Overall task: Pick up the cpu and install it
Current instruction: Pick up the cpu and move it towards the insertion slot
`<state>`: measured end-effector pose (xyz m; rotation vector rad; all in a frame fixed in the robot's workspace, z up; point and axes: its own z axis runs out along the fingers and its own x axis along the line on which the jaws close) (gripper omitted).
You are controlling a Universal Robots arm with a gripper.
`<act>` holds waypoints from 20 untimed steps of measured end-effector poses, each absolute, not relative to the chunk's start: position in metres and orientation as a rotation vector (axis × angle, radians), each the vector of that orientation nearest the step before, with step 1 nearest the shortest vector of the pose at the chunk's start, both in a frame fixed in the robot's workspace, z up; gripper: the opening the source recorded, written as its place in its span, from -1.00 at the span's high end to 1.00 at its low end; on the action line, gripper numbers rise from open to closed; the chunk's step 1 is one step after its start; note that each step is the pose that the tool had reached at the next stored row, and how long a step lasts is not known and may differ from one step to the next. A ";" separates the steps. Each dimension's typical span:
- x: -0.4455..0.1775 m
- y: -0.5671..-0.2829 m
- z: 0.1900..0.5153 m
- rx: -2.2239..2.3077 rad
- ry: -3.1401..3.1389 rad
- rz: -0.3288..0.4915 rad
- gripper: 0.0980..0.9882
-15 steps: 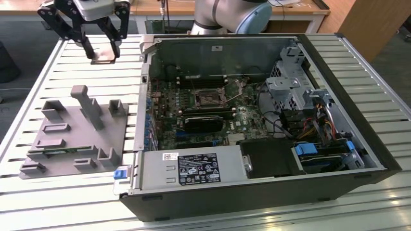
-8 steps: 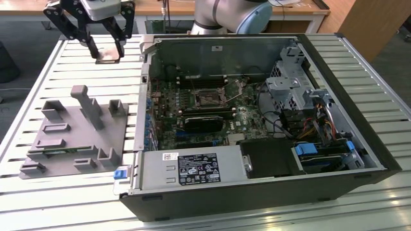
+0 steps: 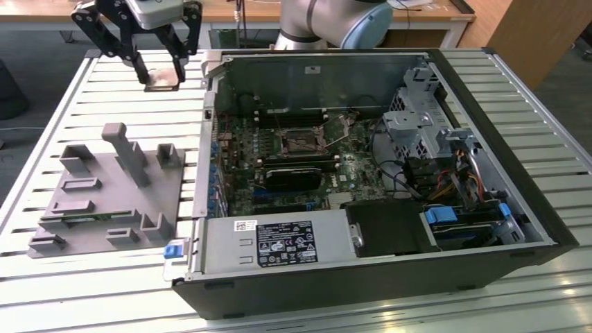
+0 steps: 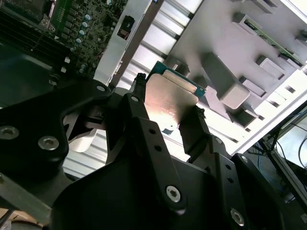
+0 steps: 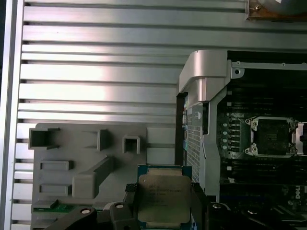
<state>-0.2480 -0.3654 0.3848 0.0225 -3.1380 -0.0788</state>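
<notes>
Silver-topped, the flat square cpu (image 5: 163, 199) is clamped by its edges in the black claw (image 3: 161, 76) above the slatted metal table (image 3: 93, 100). It could be dropped if tilted in that narrow hold

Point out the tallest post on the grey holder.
The long post near the grey holder's middle in the exterior view; it rises well above the short blocks around it.
</notes>
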 end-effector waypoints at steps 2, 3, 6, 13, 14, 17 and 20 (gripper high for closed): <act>-0.246 -0.365 0.385 0.022 -3.138 -0.079 0.02; -0.245 -0.365 0.385 0.022 -3.138 -0.079 0.02; -0.242 -0.365 0.385 0.022 -3.138 -0.079 0.02; -0.236 -0.365 0.385 0.023 -3.138 -0.079 0.02; -0.235 -0.365 0.385 0.023 -3.138 -0.079 0.02; -0.232 -0.364 0.385 0.023 -3.138 -0.079 0.02; -0.229 -0.364 0.385 0.022 -3.138 -0.079 0.02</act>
